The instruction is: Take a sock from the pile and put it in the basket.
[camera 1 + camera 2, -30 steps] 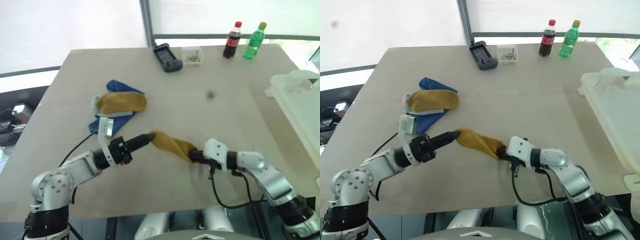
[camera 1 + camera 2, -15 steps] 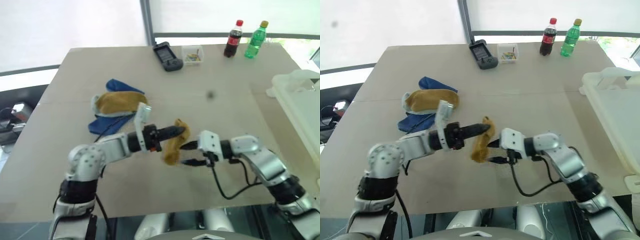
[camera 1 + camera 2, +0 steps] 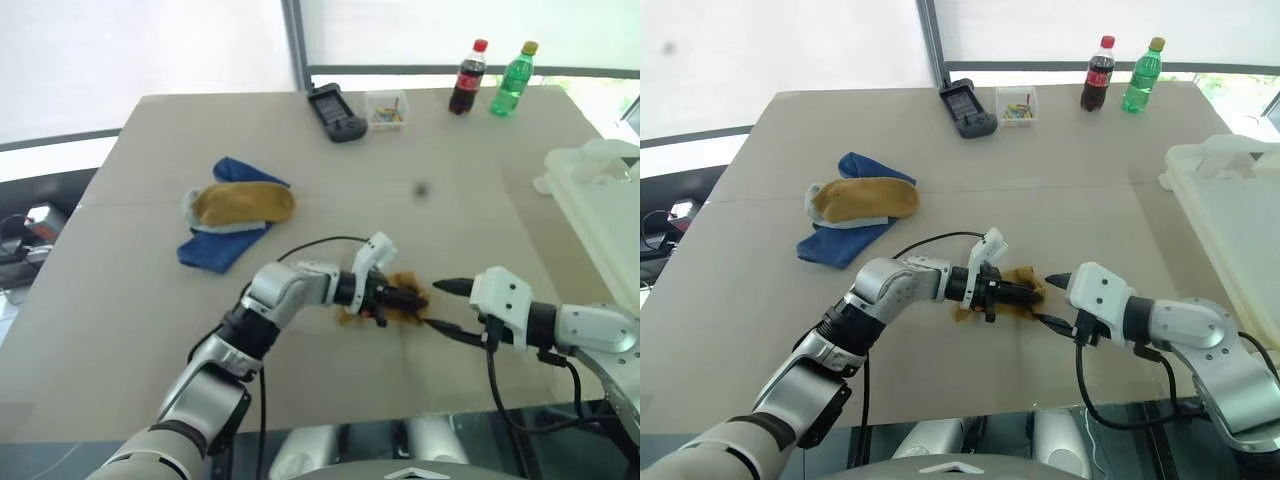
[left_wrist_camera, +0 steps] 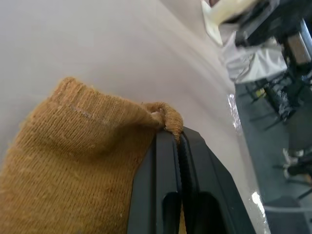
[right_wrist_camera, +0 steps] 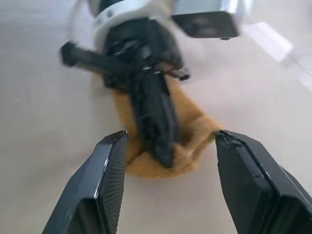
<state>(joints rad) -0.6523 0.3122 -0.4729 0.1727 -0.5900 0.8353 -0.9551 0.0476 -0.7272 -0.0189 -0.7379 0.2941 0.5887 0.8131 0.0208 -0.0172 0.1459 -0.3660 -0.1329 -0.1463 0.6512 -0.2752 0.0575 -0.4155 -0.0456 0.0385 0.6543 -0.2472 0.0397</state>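
The left gripper (image 3: 1032, 293) is pinched nearly shut on the folded edge of a mustard-yellow knitted sock (image 4: 73, 161), which lies bunched on the beige tabletop (image 3: 440, 230), well apart from the pile of socks (image 3: 236, 212) and from the large white plastic basket (image 3: 600, 215). The right gripper (image 5: 168, 168) stands half open just beside the sock, holding nothing. The sock looks light, soft and floppy; it will probably sag, so a pinch on the thick folded cuff seems safest.

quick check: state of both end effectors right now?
Left end effector: shut on the mustard-yellow knitted sock, which lies on the beige table.
Right end effector: open, holding nothing, facing the sock.
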